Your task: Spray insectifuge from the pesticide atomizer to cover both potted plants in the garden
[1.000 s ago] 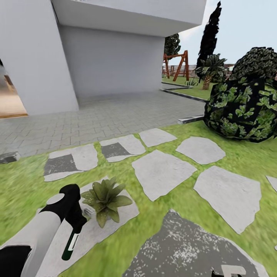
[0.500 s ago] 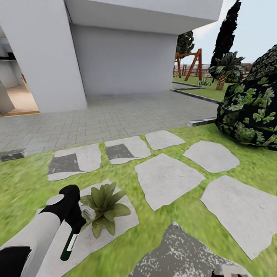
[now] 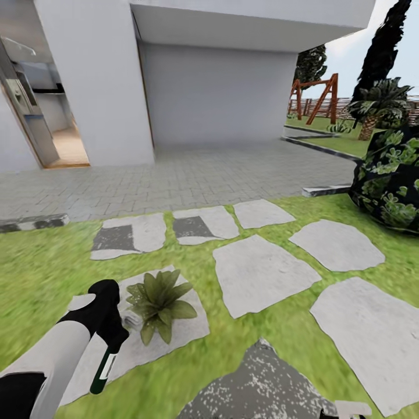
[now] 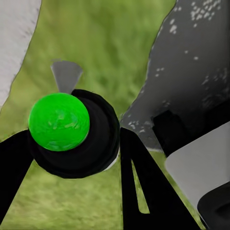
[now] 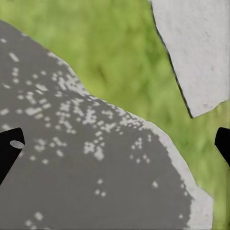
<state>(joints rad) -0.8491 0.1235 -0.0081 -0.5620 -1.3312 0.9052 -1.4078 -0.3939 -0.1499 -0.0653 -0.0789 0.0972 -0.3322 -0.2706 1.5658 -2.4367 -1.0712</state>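
Here the left gripper (image 3: 110, 340), angled downward, clamps the pesticide atomizer (image 3: 103, 371) between its fingers; the right gripper's (image 5: 115, 143) fingers are spread.

One potted plant (image 3: 158, 301) stands on a stepping stone (image 3: 185, 328), just right of the left claw (image 3: 112, 336); the building (image 3: 221, 87) lies behind.

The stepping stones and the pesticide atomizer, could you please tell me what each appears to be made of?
The stepping stones look like rough, matte grey stone: irregular outlines and a grainy surface. The pesticide atomizer, held in the left tool, looks like smooth dark plastic, though glass cannot be ruled out: it has an even sheen and a white label.
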